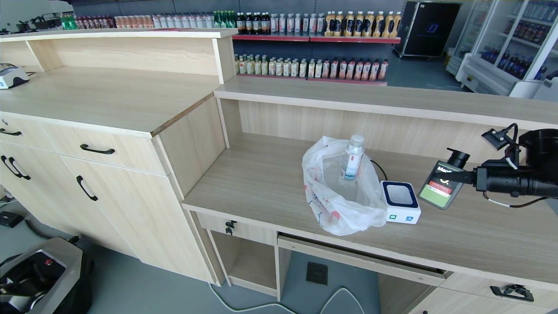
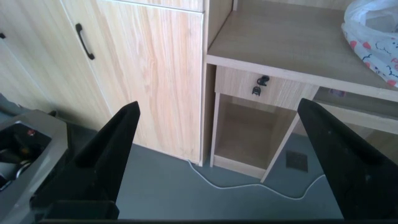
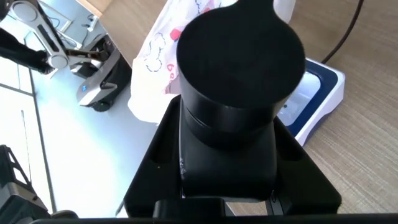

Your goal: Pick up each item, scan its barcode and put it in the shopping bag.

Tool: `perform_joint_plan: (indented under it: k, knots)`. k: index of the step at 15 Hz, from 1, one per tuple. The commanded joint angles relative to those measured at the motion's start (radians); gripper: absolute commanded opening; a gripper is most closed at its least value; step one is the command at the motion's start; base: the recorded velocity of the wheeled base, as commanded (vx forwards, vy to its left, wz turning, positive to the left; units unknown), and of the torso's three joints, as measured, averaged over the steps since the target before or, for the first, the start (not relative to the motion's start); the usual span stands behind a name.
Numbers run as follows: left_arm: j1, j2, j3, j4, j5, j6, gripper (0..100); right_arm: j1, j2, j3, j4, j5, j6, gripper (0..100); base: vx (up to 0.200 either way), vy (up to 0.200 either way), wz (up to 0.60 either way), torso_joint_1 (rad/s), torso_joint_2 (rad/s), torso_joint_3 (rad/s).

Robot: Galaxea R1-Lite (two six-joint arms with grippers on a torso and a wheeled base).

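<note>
1. Gripping a black-capped bottle (image 1: 436, 192), the right claw (image 1: 455, 176) held it over the table (image 1: 261, 183).
2. That bottle hung tilted at 3 o'clock from the white scanner (image 1: 401, 201).
3. The scanner sat just beside the shopping bag (image 1: 335, 211), at its 3 o'clock.
4. A clear bottle (image 1: 352, 159) stood upright inside the bag.
5. The left claw (image 2: 217, 162) was spread wide apart, holding nothing, above the floor (image 2: 180, 186).

White shopping bag (image 1: 331, 209) with red print, white-and-navy scanner (image 1: 401, 203) and black-capped bottle (image 1: 439, 188) with green-and-red label on a pale wood-grain counter (image 1: 261, 183).
</note>
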Motion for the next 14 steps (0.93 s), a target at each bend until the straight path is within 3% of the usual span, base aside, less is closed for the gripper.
perform_joint_plan:
  k: [1, 14]
  knots:
    - [0.000, 0.000, 0.000, 0.000, 0.000, -0.001, 100, 0.013, 0.023, -0.011, -0.003, 0.000, 0.000, 0, 0.000, 0.000, 0.00, 0.000, 0.00, 0.000]
    - [0.000, 0.000, 0.000, 0.000, 0.000, -0.001, 100, 0.027, 0.121, -0.118, -0.003, 0.000, 0.003, 0, 0.000, 0.000, 0.00, 0.000, 0.00, 0.000]
